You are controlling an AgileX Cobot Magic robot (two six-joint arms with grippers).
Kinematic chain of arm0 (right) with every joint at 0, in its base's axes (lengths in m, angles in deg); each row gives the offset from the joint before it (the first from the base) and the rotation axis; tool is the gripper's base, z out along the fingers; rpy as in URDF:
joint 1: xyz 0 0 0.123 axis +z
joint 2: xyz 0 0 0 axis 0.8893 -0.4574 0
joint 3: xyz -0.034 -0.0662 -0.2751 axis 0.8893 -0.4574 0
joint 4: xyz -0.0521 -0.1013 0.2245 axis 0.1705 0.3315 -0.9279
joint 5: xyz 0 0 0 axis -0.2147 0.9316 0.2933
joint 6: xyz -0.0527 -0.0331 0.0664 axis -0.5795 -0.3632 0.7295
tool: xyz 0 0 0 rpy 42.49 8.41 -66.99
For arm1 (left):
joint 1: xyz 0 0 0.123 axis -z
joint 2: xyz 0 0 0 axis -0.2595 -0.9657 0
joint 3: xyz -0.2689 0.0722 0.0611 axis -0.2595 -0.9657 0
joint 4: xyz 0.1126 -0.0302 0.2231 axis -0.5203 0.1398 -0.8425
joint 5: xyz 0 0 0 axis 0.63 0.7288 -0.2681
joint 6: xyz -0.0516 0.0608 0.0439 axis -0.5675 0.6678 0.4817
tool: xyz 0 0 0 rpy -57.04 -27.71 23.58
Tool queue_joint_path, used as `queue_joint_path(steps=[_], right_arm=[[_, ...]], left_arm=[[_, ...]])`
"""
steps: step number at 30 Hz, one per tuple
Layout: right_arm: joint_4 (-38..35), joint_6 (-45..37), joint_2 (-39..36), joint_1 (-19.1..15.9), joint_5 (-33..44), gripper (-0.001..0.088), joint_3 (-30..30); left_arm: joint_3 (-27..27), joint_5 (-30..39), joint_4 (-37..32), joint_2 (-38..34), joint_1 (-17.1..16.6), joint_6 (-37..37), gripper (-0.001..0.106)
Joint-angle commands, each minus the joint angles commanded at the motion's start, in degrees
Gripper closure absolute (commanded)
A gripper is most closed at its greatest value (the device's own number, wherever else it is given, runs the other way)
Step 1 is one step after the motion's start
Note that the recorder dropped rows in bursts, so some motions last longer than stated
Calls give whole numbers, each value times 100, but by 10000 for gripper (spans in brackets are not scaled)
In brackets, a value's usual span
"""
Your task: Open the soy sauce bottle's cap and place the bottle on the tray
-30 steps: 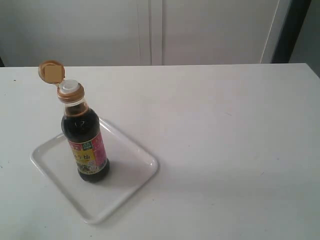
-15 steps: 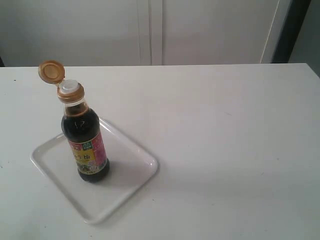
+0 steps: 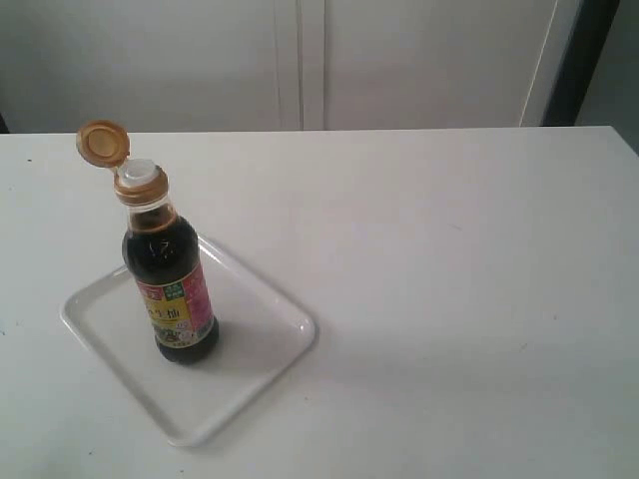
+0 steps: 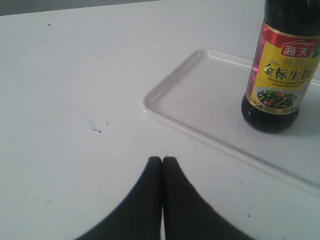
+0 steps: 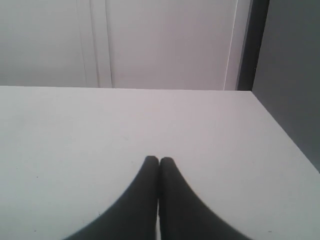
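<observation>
The soy sauce bottle (image 3: 172, 284) stands upright on the white tray (image 3: 265, 344) at the left of the table. Its amber cap (image 3: 103, 143) is flipped back on its hinge, baring the white spout (image 3: 141, 173). In the left wrist view the bottle (image 4: 279, 75) rises from the tray (image 4: 200, 105), well apart from my left gripper (image 4: 162, 159), which is shut on nothing over bare table. My right gripper (image 5: 159, 159) is shut too, empty, over bare table. Neither gripper shows in the exterior view.
The white table (image 3: 449, 279) runs wide to the right of the tray. A pale wall with panel seams (image 3: 300, 60) stands behind it. A dark vertical strip (image 3: 574, 60) is at the back right, beside the table's right edge (image 5: 285, 135).
</observation>
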Motion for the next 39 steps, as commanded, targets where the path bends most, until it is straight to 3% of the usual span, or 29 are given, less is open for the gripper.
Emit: queue_joint_path(steps=[9,39], right_arm=[[0,-86,0,0,809,868,0],[8,-86,0,0,905,868,0]], left_arm=[[0,-23,0,0,0,0,1053],[0,-23,0,0,0,0,1053]])
